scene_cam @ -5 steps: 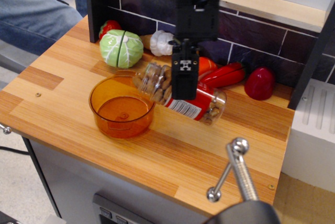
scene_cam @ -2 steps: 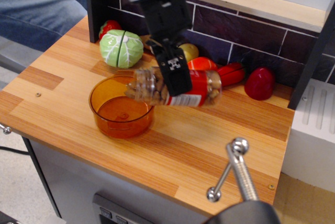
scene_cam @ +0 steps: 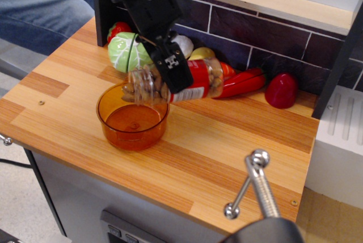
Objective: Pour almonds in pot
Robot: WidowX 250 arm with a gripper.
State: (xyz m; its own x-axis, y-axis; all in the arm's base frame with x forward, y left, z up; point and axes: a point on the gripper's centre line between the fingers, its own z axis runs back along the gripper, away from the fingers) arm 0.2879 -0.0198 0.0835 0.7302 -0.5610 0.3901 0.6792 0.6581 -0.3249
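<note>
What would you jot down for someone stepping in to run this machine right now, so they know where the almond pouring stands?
Gripper: shut on the jar, holding it in the air, tipped with its mouth down toward the left.
Almonds: inside the jar, crowded at the mouth end.
Pot: on the wooden counter; the jar mouth hangs over its far rim.
Done: jar lifted and tilted over the pot.
Left: no almonds visible in the pot; tip further until they fall in, then put the jar down.

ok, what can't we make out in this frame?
- Jar middle: behind the pincer.
- Jar mouth: blurred; open or capped, unclear.
- Almonds: blurred, none seen in the pot.
- Toys behind the arm: partly covered.
</note>
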